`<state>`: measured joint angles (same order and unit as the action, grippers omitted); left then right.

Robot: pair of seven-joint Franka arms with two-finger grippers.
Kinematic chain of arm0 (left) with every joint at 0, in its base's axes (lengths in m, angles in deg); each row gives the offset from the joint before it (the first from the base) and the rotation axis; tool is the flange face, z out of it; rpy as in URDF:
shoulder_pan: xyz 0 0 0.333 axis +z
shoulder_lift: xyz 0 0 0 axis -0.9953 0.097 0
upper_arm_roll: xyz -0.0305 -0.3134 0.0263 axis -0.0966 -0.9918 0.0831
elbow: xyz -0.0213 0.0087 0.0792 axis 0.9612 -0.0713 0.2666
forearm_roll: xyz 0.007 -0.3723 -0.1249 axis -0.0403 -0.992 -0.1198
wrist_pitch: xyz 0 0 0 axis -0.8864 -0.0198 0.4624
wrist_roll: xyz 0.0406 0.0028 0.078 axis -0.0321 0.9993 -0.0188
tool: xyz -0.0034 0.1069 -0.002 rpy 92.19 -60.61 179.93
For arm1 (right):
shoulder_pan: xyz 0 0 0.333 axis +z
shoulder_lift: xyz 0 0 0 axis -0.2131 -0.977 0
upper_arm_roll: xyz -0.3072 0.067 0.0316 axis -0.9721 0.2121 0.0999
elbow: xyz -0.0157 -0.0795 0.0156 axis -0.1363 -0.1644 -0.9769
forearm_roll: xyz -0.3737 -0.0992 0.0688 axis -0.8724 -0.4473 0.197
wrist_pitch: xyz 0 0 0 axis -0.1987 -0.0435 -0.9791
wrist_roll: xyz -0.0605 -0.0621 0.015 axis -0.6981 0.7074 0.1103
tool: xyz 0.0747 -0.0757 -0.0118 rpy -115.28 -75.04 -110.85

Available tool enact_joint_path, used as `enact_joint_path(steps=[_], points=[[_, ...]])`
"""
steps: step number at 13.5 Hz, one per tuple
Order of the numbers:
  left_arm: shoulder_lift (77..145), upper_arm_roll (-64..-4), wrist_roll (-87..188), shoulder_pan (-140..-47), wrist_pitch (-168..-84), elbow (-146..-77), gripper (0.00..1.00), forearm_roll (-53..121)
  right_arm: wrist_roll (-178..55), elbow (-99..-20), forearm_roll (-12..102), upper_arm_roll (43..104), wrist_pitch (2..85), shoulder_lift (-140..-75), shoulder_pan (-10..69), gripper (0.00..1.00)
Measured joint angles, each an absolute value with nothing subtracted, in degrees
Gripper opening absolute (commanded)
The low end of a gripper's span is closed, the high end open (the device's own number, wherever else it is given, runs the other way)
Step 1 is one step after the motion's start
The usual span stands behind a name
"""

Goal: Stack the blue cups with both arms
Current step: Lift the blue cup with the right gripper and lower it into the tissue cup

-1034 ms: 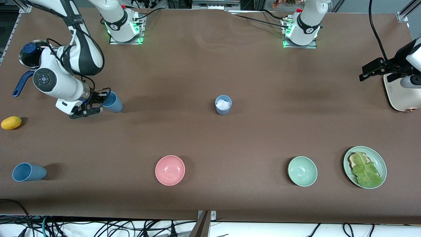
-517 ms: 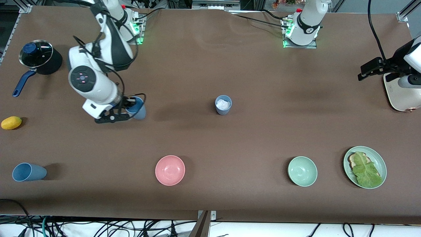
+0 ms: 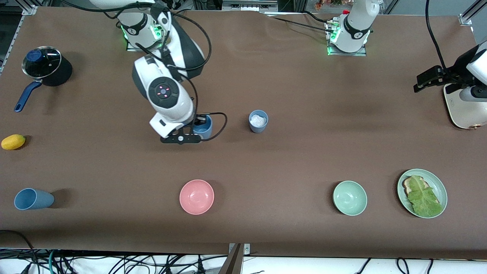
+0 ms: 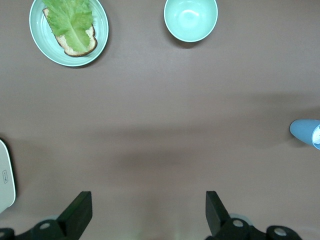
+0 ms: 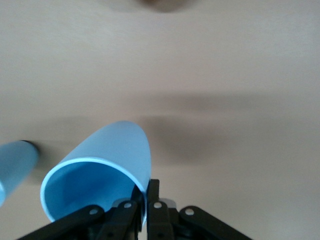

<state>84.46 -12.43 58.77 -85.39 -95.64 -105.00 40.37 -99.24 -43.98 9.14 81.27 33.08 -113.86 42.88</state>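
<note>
My right gripper (image 3: 197, 128) is shut on the rim of a blue cup (image 3: 205, 129) and holds it tilted over the table, beside the middle cup on the side of the right arm's end. In the right wrist view the fingers (image 5: 159, 197) pinch the cup's wall (image 5: 107, 160). The middle blue cup (image 3: 258, 121) stands upright with something white inside; it also shows in the right wrist view (image 5: 15, 167) and the left wrist view (image 4: 306, 133). A third blue cup (image 3: 33, 199) stands upright near the front at the right arm's end. My left gripper (image 3: 422, 83) (image 4: 147, 215) is open, empty and waits.
A pink bowl (image 3: 196, 196), a green bowl (image 3: 350, 198) and a green plate (image 3: 441, 186) with toast and lettuce lie near the front. A lidded pot (image 3: 42, 62) and a yellow fruit (image 3: 13, 141) are at the right arm's end. A white appliance (image 3: 462, 110) stands under the left arm.
My right arm has carried the blue cup from the pot's end of the table toward the middle cup. The left arm has barely moved.
</note>
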Motion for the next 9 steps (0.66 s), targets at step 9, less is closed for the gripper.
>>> enact_joint_path(steps=[9], points=[[84.47, -12.45, 58.77, -85.39, -95.58, -104.97, 1.00, 40.37, -109.98, -31.93, 17.63, 81.27, 32.97, -121.29, 50.13, 0.00]])
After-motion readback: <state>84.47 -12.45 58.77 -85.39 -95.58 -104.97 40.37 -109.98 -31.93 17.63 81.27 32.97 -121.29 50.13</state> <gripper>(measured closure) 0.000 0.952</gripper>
